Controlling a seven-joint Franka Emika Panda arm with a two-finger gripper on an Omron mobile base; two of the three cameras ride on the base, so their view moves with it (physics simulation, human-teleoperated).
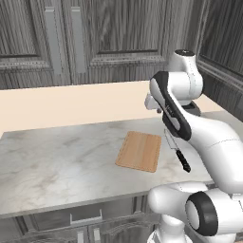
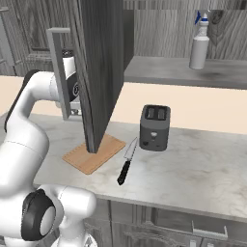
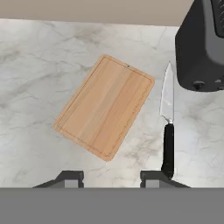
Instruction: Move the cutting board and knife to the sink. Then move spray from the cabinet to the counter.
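Fingers (image 3: 111,177) standing apart w/ nothing between them, hovering above the bench (image 3: 35,65); tips (image 3: 70,177) showing at bottom of hand view. No legible brands, labels or writing on any item. Cutting board (image 3: 105,105) lying flat on grey-white marbled bench, set at a diagonal. Knife (image 3: 167,127) lying just beside board's edge, not touching it, black handle toward the fingers, blade pointing toward toaster (image 2: 155,127). Toaster, dark, two-slot, standing near blade tip. Upper cabinet door (image 2: 99,72) hanging open in right base view; spray (image 2: 199,41) standing upright on cabinet shelf (image 2: 159,70), blue trigger on top. Backsplash (image 1: 71,107) plain beige; dark wood-grain cabinets (image 1: 109,33) above, dark base units (image 2: 159,222) below bench.
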